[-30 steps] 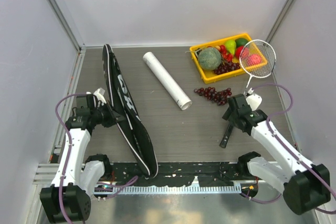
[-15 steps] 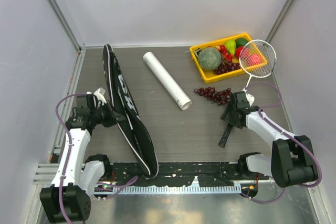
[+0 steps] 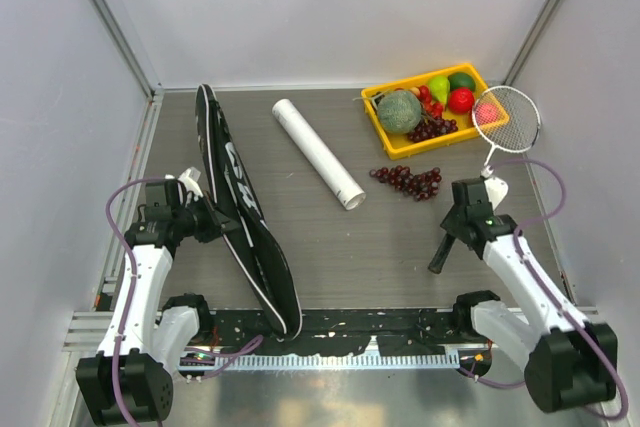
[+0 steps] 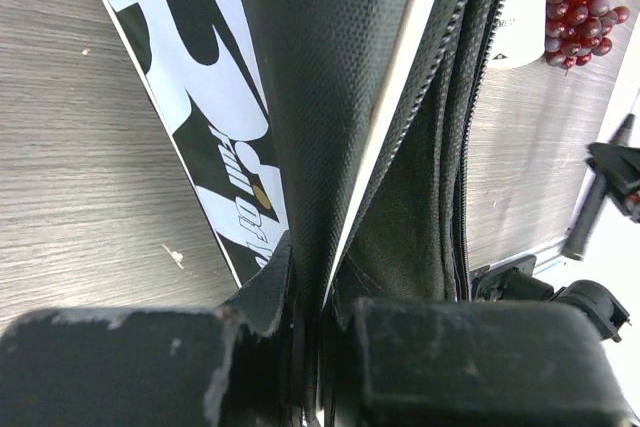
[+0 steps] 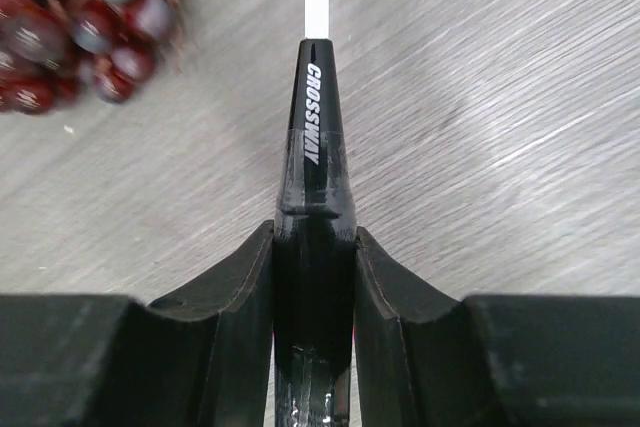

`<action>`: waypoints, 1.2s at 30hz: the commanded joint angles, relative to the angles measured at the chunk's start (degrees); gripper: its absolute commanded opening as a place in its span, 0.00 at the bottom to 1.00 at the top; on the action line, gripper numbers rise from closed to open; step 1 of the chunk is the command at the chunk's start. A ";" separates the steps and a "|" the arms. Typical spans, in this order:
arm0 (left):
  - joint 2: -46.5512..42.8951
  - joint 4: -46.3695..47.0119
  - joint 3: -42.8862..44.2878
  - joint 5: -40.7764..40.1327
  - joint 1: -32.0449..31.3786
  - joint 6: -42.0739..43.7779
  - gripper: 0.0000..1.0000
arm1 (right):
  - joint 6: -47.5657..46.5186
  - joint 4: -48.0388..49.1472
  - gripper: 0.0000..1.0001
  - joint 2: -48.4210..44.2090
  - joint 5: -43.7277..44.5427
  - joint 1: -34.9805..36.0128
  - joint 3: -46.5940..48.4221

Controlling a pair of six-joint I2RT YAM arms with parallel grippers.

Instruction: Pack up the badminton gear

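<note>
A grey wood-grain table [image 3: 380,237] sits between white walls [image 3: 330,7]. At 9 o'clock the left gripper [image 4: 312,312] pinches the edge of the black bag [image 3: 240,207]. At 4 o'clock the right gripper [image 5: 315,237] appears clamped on the racket [image 5: 312,137] handle; its head lies at 2 o'clock beside the yellow tray [image 3: 370,110]. Gripped at one end, the racket may pivot and strike the tray.

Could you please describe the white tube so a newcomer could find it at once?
Start at the yellow tray of fruit in the far right corner. Left of it, the white tube lies flat and aslant, between the black bag and the loose grapes. It is the only plain white cylinder there.
</note>
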 commanded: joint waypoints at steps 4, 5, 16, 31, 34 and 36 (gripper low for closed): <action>-1.64 4.13 0.08 1.76 -0.14 0.27 0.00 | 0.47 -9.05 0.05 -12.21 7.32 1.42 11.70; -1.64 4.04 0.08 1.67 -0.14 0.19 0.00 | 0.56 -9.49 0.05 -13.26 6.88 1.68 12.32; -1.64 3.34 0.52 0.26 -0.05 0.36 0.00 | 6.54 -15.05 0.05 -24.16 12.78 7.92 24.63; -5.33 7.02 -0.36 2.02 -0.05 -2.36 0.00 | -0.33 1.47 0.05 -29.52 -34.90 11.26 22.10; -5.60 11.06 -1.85 3.42 -0.14 -5.25 0.00 | 7.20 9.10 0.05 -30.93 -45.22 11.53 17.88; -5.07 12.82 -1.68 2.55 -0.05 -6.31 0.00 | 12.74 14.20 0.05 -32.43 -52.33 11.96 13.75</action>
